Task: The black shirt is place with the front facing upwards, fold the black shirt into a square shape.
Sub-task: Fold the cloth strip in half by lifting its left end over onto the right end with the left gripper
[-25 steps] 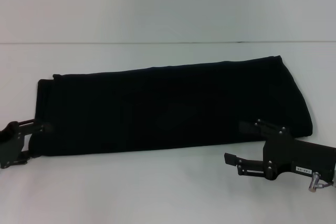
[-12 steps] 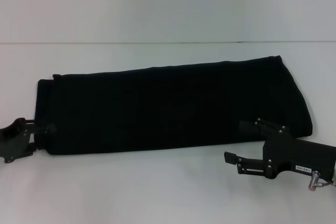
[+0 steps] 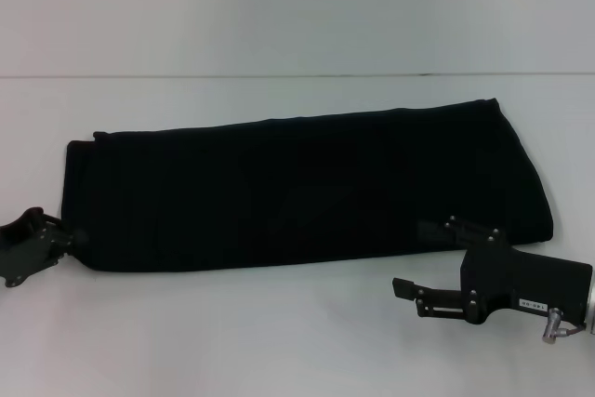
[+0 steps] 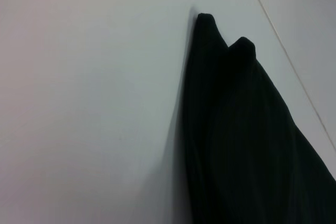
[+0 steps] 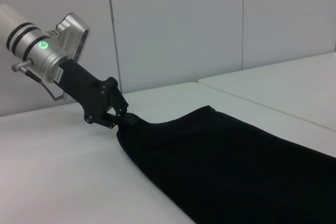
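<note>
While the left claw point(image 3: 63, 237) pinches its corner, the black shirt point(image 3: 297, 188) lies as a long band, the right claw point(image 3: 428, 258) spread.

White table point(image 3: 279, 332), lit evenly from above with only soft, faint shadows. The bare tabletop extended in front of and to either side of the left gripper point(image 3: 63, 234) and the right gripper point(image 3: 411, 256). Beyond both grippers, a thin dark line point(image 3: 279, 75) crossed the full width of the surface. In the right wrist view, a second pale tabletop point(image 5: 283, 82) lay on the far side of this narrow gap. Behind the left gripper stood a plain pale wall point(image 5: 173, 24), divided into panels by two vertical seams point(image 5: 111, 30).
</note>
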You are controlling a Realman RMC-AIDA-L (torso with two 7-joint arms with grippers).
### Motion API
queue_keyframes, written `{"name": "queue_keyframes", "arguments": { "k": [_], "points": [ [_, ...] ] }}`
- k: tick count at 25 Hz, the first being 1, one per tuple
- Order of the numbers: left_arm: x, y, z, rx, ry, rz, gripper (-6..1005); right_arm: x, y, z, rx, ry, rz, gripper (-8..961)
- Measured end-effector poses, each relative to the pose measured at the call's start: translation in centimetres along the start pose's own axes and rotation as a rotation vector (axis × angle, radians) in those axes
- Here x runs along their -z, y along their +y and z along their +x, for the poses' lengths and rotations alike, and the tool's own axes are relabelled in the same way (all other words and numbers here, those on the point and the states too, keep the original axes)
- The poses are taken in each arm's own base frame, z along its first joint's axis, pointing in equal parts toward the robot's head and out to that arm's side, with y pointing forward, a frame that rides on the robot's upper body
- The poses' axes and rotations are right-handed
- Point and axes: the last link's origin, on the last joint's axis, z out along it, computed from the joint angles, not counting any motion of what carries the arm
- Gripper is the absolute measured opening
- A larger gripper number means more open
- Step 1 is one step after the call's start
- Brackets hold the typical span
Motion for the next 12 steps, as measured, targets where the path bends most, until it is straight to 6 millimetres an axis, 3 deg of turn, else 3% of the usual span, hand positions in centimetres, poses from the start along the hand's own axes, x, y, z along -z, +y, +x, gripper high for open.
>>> {"name": "queue_keyframes", "arguments": {
  "k": [8, 12],
  "points": [
    [0.2, 0.0, 0.2, -0.016, 0.007, 0.003, 36, -0.1, 0.0, -0.1, 0.002, 0.001, -0.003, 936],
    [1.0, -0.3, 0.7, -0.021, 0.038, 0.013, 36, -0.1, 0.0, -0.1, 0.001, -0.001, -0.002, 936]
  ]
}}
